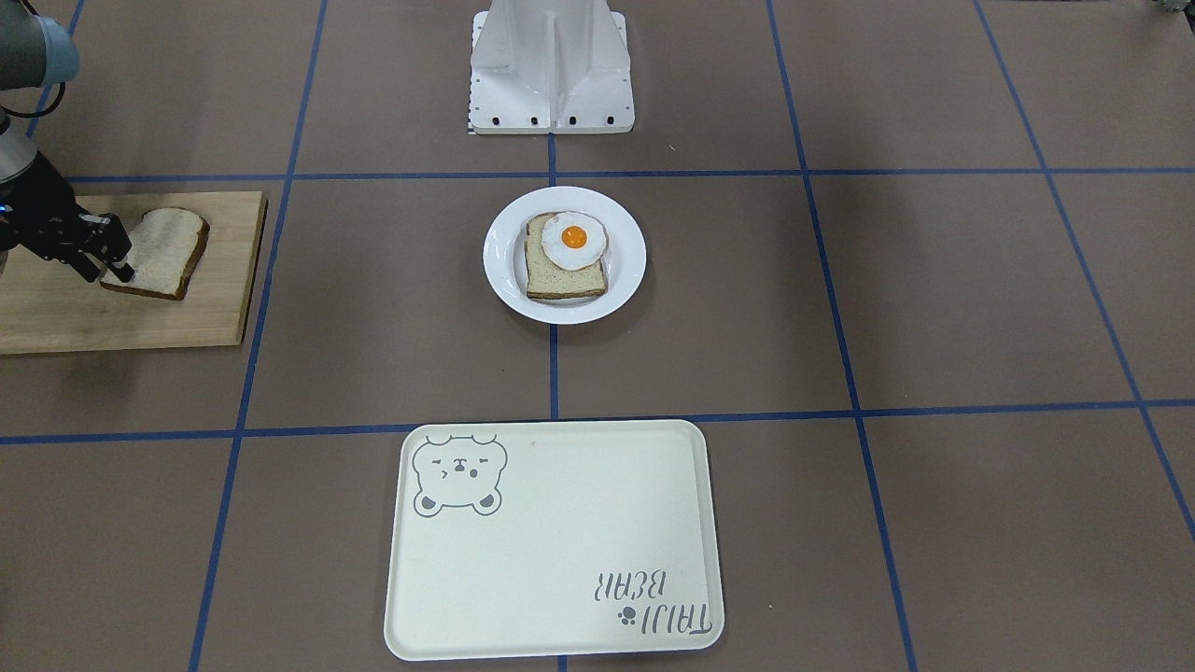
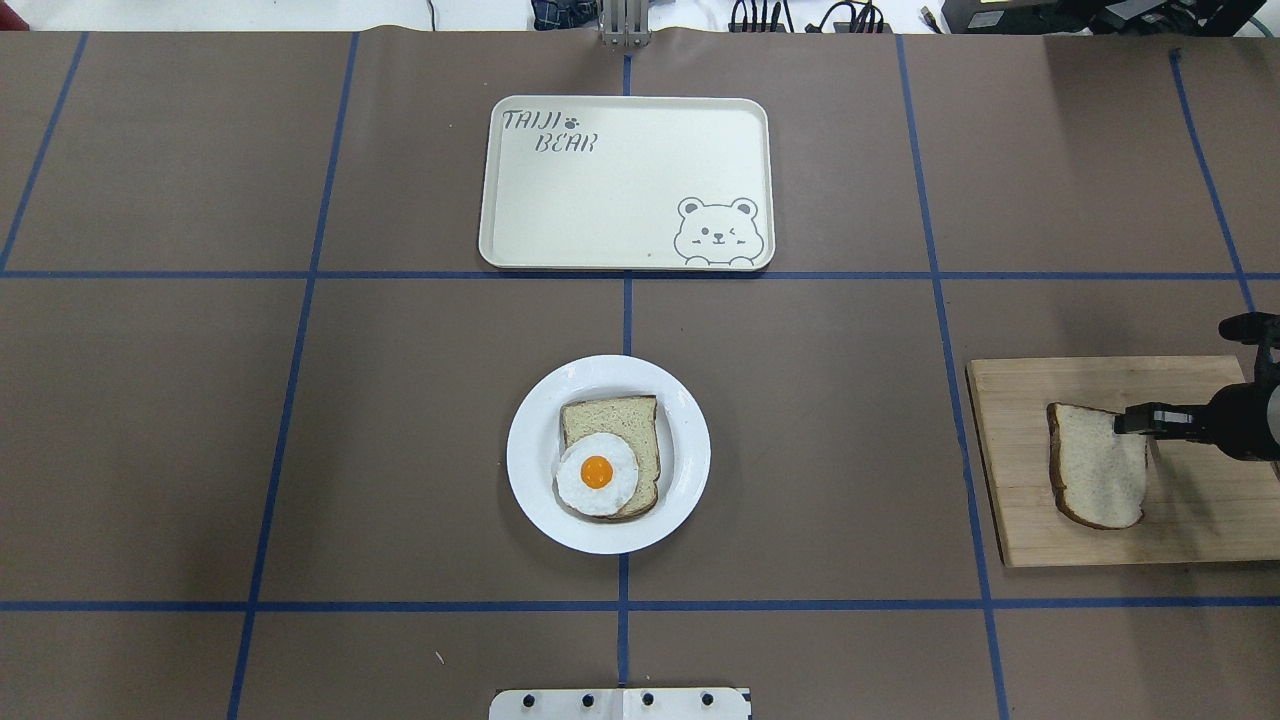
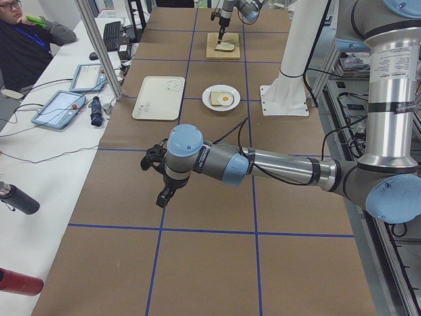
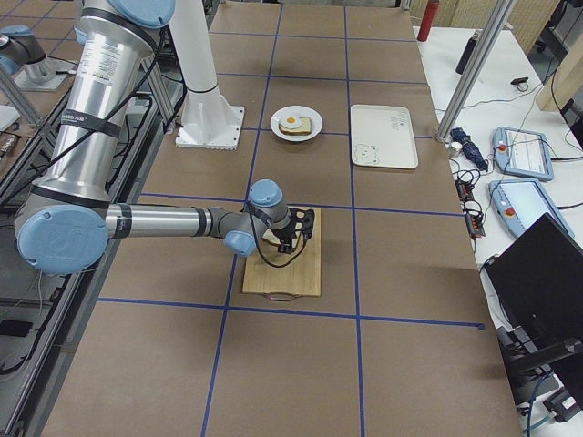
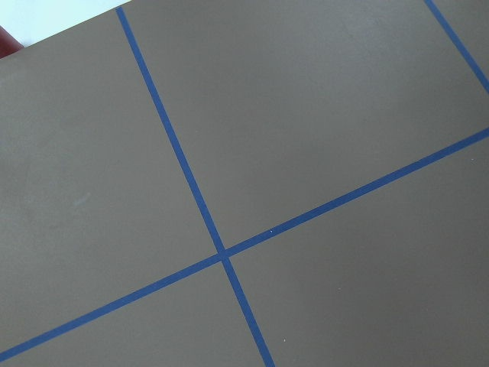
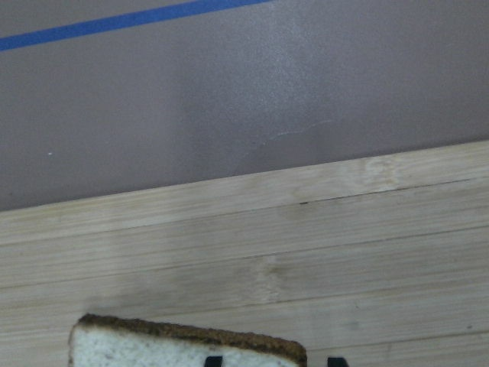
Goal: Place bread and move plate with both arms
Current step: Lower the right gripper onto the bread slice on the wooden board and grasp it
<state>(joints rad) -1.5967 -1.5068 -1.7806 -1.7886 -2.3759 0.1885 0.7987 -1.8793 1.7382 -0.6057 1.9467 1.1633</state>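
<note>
Your table [image 2: 800,450] is covered in matte brown paper, marked into large rectangles by blue tape lines [image 2: 627,310]. Along the side across from the robot runs your white bench [image 3: 46,171], holding two tablets [image 3: 58,108] and a keyboard [image 3: 113,34], with an upright aluminium post [image 3: 99,49] at its edge. The light is even and bright.

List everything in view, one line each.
pale tan bare bread slice with dark crust: 1, on the board
light wooden cutting board: 1, robot's right side of the table
round glossy white plate: 1, table centre
tan bread slice under a white-and-orange fried egg: 1, on the plate
cream rectangular tray with bear drawing: 1, far side, centre
brown table with blue tape lines: 1
white robot base: 1, near edge, centre
right gripper: 1, black, at the bare slice's edge
left gripper: 1, black, above the table, far from the food
</note>
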